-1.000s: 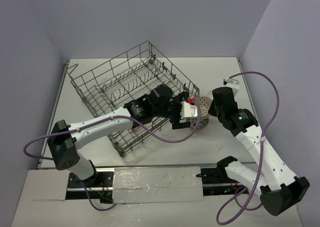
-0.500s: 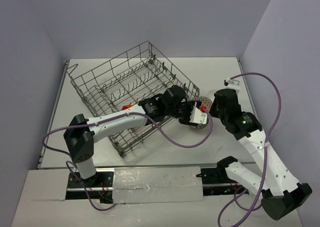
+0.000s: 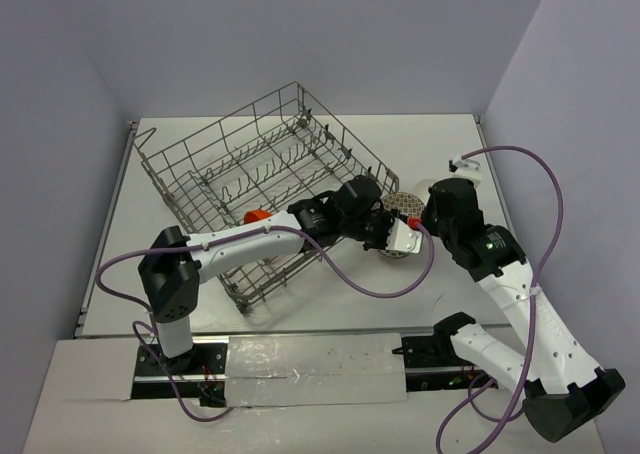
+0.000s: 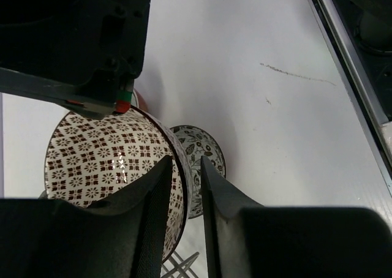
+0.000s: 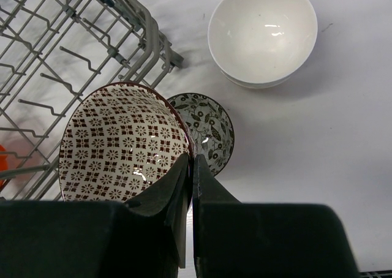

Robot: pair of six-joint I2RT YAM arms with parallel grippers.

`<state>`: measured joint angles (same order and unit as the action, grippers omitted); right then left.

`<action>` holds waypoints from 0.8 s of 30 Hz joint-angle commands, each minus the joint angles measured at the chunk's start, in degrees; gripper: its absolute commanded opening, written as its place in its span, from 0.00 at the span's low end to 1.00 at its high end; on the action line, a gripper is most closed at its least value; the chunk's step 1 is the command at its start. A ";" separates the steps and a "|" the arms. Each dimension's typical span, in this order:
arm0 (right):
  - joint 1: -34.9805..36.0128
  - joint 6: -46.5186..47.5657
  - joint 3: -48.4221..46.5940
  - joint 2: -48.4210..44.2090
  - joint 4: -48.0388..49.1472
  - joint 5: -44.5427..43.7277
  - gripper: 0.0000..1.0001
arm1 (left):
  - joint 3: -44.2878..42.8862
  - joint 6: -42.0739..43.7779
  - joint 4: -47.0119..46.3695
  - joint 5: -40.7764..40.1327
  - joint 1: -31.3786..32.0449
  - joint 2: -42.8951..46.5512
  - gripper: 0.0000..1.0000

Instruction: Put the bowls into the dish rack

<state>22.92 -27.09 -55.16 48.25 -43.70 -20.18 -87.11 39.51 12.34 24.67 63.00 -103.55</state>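
Top external: fixed, high behind the arm bases, facing forward and down. Distant. It takes in the whole counter, the dish rack and both arms.
Left wrist: mounted on the arm, very near. It looks past the left pincer onto the patterned bowl and bare counter, with the right arm's dark housing at upper left.
Right wrist: mounted on the arm, near. It looks steeply down past the right pincer, with the rack corner at upper left and the white bowl at upper right.
Shared, wrist views: patterned bowl interior and adjoining counter.
Shared, all views: patterned bowl beside the rack's right corner.
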 commanded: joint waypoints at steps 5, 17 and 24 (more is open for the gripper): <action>0.37 0.55 -0.57 -2.02 4.94 -0.47 0.00 | -5.08 -1.63 3.13 -1.20 0.45 -1.66 0.27; 1.08 0.99 -0.22 -1.67 5.29 -1.61 0.00 | -7.81 -1.28 8.23 -5.06 0.98 -2.89 0.24; 1.60 1.16 -0.04 -1.32 5.56 -2.14 0.00 | -7.90 -0.92 10.60 -7.17 1.16 -3.06 0.27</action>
<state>23.92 -25.87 -54.74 47.70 -42.87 -20.62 -92.86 38.20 22.02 18.59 63.79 -106.63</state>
